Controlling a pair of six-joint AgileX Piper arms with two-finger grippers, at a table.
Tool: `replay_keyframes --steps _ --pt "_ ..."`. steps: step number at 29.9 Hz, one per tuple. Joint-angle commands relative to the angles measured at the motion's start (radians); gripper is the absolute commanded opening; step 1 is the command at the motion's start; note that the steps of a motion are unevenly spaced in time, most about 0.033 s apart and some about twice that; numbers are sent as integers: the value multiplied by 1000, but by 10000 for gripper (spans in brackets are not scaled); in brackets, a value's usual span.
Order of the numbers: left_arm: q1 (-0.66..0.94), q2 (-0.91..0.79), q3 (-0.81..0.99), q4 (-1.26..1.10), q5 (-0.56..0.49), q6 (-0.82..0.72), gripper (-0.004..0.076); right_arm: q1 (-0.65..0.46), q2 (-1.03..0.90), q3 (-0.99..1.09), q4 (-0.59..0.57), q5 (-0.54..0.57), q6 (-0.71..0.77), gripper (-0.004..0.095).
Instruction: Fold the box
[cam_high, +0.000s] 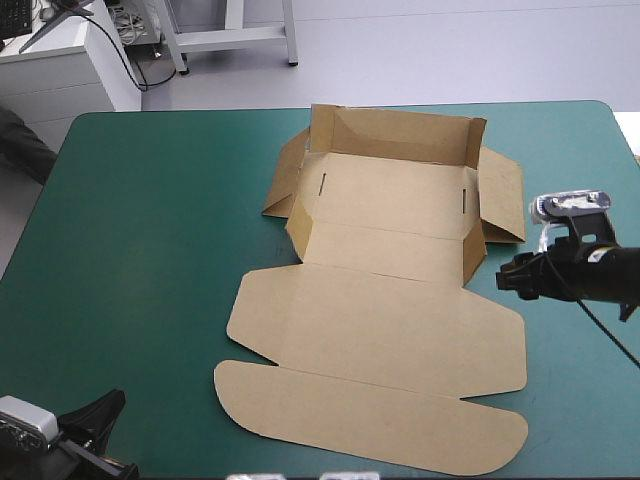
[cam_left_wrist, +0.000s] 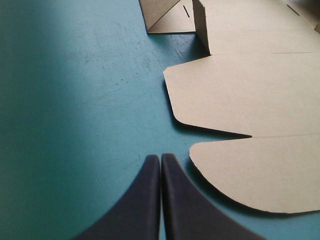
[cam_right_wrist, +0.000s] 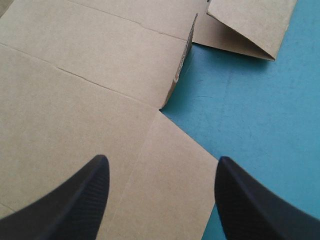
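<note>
The brown box (cam_high: 380, 330) lies mid-table, its far part an open tray with back and side walls raised and its lid flat toward the near edge. My right gripper (cam_high: 505, 277) hovers at the box's right edge, by the tray's near right corner. In the right wrist view this gripper (cam_right_wrist: 162, 170) stands open above the box's (cam_right_wrist: 90, 75) flat board, one fingertip (cam_right_wrist: 101, 167) over the board. My left gripper (cam_high: 105, 412) stays low at the near left corner. In its own view the left gripper (cam_left_wrist: 160, 159) is shut, with the box's (cam_left_wrist: 250, 90) rounded lid flap just beside it.
The teal-green cover (cam_high: 150, 220) stretches wide between the box and the table's left edge. A narrower strip of cover (cam_right_wrist: 260, 115) runs along the box's right side, under my right arm. The table's far edge lies just past the tray's back wall.
</note>
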Motion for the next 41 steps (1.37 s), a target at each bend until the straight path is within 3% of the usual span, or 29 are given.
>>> replay_keyframes --steps 1,9,15,20,30,34,41 --pt "-5 0 -23 -14 -73 -1 -8 1 100 -98 36 2 -14 573" --pt "-5 0 -23 -14 -73 -1 -8 10 308 -242 59 65 -14 573" --pt "-5 0 -23 -14 -73 -1 -8 102 434 -329 -51 70 19 573" --pt "-5 0 -23 -14 -73 -1 -8 172 535 -400 -150 66 133 573" --pt "-5 0 -23 -14 -73 -1 -8 179 687 -460 -164 87 183 565" --pt "-5 0 -23 -14 -73 -1 -8 179 715 -460 -164 99 187 520" --pt "-5 0 -23 -11 -73 -1 -8 191 717 -464 -171 109 180 356"
